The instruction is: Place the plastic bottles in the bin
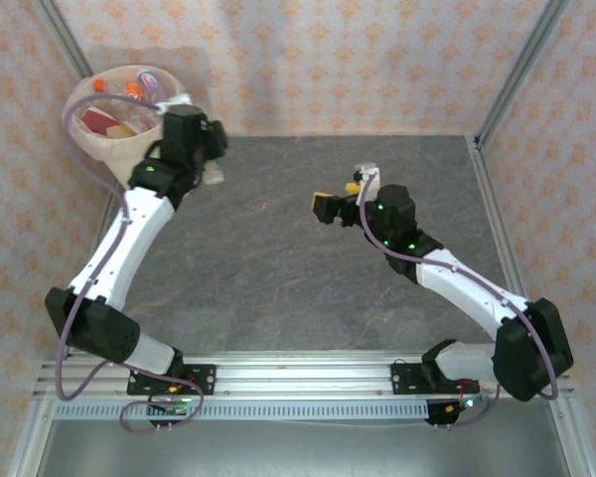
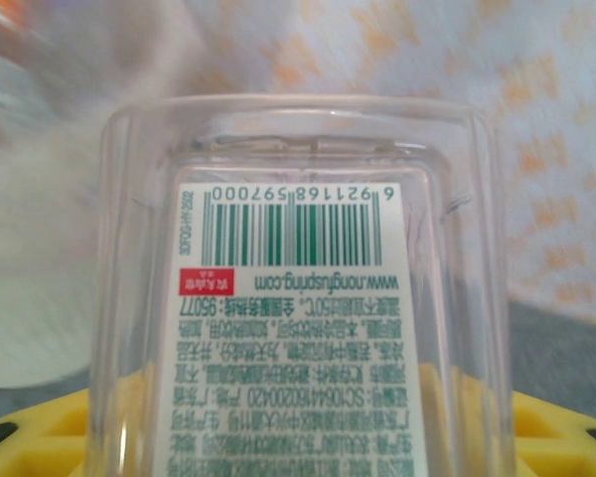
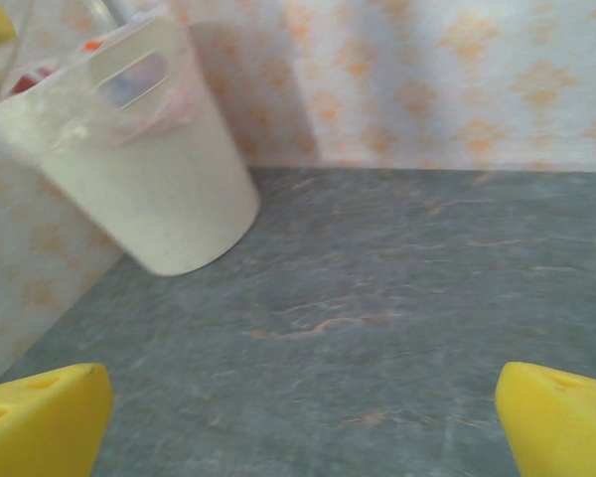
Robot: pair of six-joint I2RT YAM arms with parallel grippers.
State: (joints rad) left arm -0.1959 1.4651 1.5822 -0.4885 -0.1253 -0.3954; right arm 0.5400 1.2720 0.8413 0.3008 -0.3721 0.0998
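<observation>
Item: clear plastic bottle (image 2: 298,298) with a white label, green barcode and small red patch.
Holder: left end effector (image 1: 212,157), its yellow fingers (image 2: 50,432) clamped on the bottle's lower sides.
Location: far-left corner of the desk (image 1: 278,268), just beside the bin's right flank.
Long axis: runs straight out from the left wrist, in line with the fingers. The base points outward, not the cap.
Receptacle: the bin (image 1: 77,104), cream-white with a pinkish liner, stands in the far-left corner. It already holds bottles (image 1: 131,89) with orange caps and red labels.
Key relation: the bin's mouth lies to the left of the held bottle and farther toward the far edge. By my reading, the bottle is beside the rim, not over the opening.
Nearer arm: the left, by a wide margin.
Other arm: right end effector (image 1: 338,196) sits mid-desk, well apart from the bin, with its yellow fingertips (image 3: 40,417) spread wide and nothing between them.
Right wrist view: the bin's wall is seen across bare desk, toward the far-left corner.
Obscured: the black wrist covers most of the held bottle from above and overlaps the bin's near-right rim.
Unclear: the bottle's height against the rim — and how full the bin is.
Blur: the left wrist view is soft around the bottle, so the pale mass at its left is probably the bin.
</observation>
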